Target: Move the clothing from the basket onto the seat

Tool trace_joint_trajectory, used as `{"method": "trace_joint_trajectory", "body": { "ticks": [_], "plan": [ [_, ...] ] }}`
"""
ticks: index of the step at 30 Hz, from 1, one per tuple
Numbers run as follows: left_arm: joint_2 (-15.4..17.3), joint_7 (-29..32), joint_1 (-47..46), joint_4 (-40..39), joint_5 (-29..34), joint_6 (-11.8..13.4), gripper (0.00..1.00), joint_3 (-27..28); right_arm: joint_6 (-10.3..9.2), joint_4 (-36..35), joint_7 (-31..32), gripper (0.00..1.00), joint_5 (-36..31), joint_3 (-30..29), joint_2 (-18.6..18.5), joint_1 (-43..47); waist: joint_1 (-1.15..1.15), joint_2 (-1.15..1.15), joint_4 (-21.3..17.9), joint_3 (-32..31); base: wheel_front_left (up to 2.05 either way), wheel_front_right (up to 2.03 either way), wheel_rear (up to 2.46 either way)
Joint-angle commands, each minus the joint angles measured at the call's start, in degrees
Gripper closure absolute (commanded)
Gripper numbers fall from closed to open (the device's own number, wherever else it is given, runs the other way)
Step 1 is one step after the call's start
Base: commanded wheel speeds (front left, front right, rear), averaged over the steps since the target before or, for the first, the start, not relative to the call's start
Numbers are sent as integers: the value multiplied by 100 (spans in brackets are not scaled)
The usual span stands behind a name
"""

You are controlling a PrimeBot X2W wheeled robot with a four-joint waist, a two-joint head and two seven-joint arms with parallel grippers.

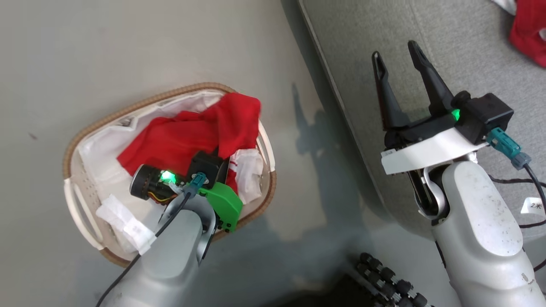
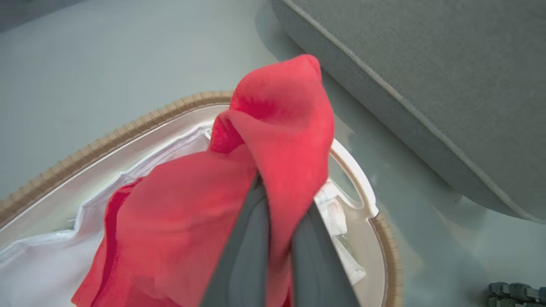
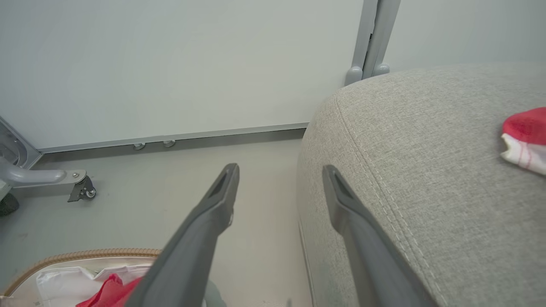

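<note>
- Pale grey floor (image 1: 128,51) in the head view, where one oval basket (image 1: 70,149) stands near one large grey seat (image 1: 426,42). Red clothing (image 1: 183,136) is heaped in the basket; I cannot tell whether it is one piece or several. One more red garment (image 1: 529,34) lies on the seat, at the far corner. The left gripper (image 1: 222,155) reaches down into the heap. The right gripper (image 1: 394,50) hangs over the seat's edge, fingers spread, holding nothing.
- Left wrist view: both fingers are pinched together on a raised fold of the red cloth. The likely risk is that so thin a fold slips out on lifting. Trailing cloth could also snag the woven rim (image 2: 128,128) or lift the white liner (image 2: 42,264), dragging the basket.
- Right wrist view: two dark fingers stand apart with nothing between them. The seat corner is beside them, the placed garment lies far right, and a basket corner shows at lower left.
</note>
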Motion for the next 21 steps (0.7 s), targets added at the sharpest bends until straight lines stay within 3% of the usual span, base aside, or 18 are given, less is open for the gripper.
{"method": "trace_joint_trajectory", "body": {
  "ticks": [1,21],
  "plan": [
    [24,1,173,-140,-104,-5,100,26,-6,60,-1,0,-17,-23,-45,139,0,0,273,-534,0,0,0],
    [21,-1,1622,-2284,-504,105,100,532,-6,574,-1,0,-154,-225,-201,1407,0,0,1365,-2686,0,0,0]
  ]
}}
